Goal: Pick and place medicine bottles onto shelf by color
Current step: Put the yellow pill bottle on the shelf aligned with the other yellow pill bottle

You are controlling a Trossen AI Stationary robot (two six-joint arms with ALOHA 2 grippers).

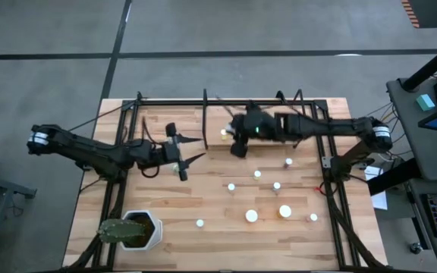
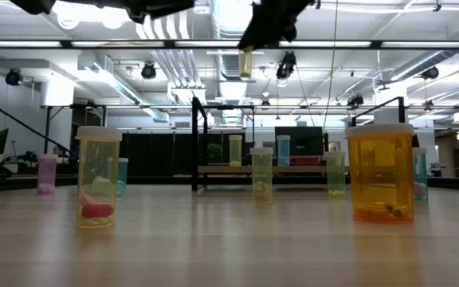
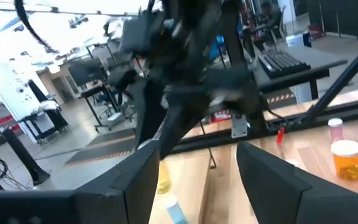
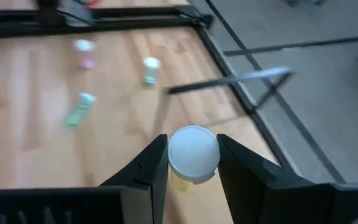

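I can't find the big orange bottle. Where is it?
In the low view the orange bottle stands on the wooden tabletop at the right, close to the camera, with a smaller teal bottle just behind it.

Orange bottle (image 2: 381, 172); yellow bottle (image 2: 98, 177)

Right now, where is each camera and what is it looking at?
High view: above, looking straight down at the table; both arms show.
Low view: at tabletop height, facing the room; arms overhead.
Left wrist view: on the left arm, past the left hand, open, toward the right arm.
Right wrist view: looks down past the right hand, shut on a yellowish bottle.
Shared: low and left wrist both show the orange bottle.
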